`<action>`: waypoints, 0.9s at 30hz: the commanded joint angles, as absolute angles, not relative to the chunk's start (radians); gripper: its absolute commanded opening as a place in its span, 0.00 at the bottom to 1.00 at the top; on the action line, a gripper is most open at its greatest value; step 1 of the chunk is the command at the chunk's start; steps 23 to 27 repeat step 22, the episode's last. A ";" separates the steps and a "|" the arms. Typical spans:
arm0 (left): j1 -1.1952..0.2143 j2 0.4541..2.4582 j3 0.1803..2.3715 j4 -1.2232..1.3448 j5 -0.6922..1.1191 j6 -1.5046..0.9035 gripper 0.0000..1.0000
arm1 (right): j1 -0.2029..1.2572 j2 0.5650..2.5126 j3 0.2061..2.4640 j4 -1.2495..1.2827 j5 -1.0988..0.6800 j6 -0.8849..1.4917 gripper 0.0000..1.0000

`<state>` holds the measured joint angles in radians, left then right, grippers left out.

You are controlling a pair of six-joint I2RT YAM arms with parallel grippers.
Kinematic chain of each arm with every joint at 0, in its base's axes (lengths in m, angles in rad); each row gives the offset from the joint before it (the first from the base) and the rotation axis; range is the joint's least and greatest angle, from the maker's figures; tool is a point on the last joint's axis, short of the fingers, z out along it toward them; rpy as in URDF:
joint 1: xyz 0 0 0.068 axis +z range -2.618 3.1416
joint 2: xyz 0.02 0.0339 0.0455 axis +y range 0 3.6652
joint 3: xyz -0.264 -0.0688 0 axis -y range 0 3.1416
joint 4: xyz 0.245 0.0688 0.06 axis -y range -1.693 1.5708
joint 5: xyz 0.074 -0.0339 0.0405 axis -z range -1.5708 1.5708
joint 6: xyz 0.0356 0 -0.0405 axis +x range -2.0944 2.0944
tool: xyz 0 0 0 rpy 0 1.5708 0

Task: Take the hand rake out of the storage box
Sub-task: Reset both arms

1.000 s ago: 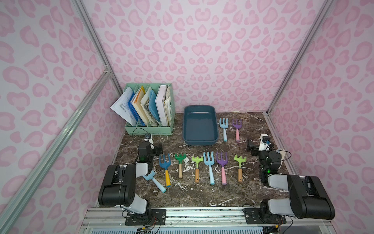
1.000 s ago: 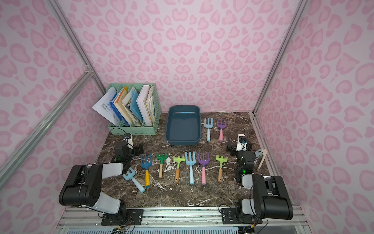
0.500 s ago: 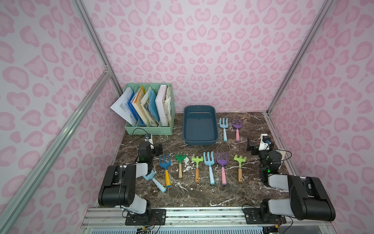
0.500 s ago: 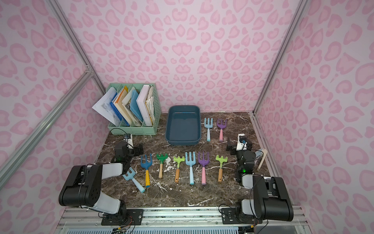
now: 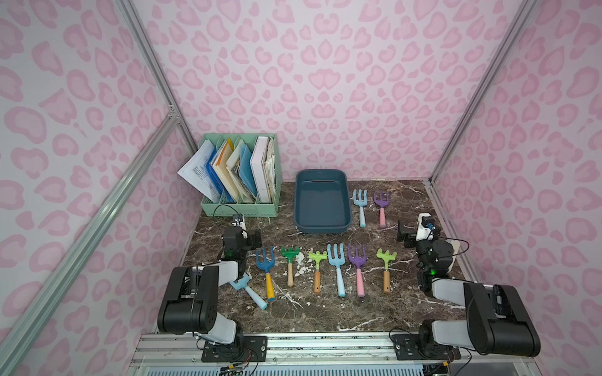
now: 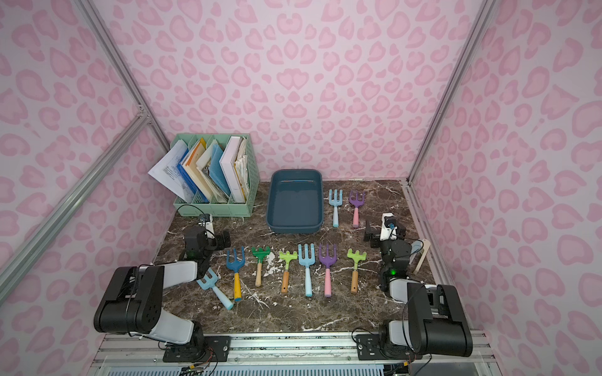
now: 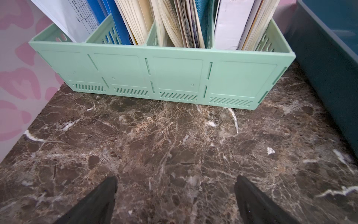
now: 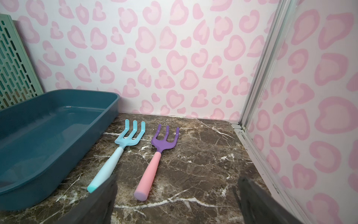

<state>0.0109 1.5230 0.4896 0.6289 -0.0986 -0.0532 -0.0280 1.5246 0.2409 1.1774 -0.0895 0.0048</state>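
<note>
- Near row on the marble tabletop [image 5: 325,312]: a green hand rake [image 5: 289,253], two lime rakes and several forks are laid out.
- Left gripper [image 7: 175,180] and right gripper [image 8: 174,180] are spread wide, nothing held.
- Storage box [image 5: 322,229] is set farthest back, beside the file rack [image 5: 260,208].

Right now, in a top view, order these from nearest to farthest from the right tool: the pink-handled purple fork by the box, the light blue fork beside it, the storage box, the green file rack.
From the right tool:
1. purple fork, closest, back right.
2. light blue fork, between that fork and the box.
3. storage box, back centre.
4. green file rack, back left.
</note>
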 commanded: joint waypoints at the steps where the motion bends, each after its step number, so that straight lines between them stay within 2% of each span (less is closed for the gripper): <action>1: 0.012 1.526 0.495 0.640 -0.106 -0.059 0.99 | -0.028 1.535 0.236 1.244 -0.066 0.021 0.99; 27: 0.011 1.525 0.494 0.640 -0.107 -0.058 0.99 | -0.023 1.534 0.240 1.232 -0.057 0.018 0.99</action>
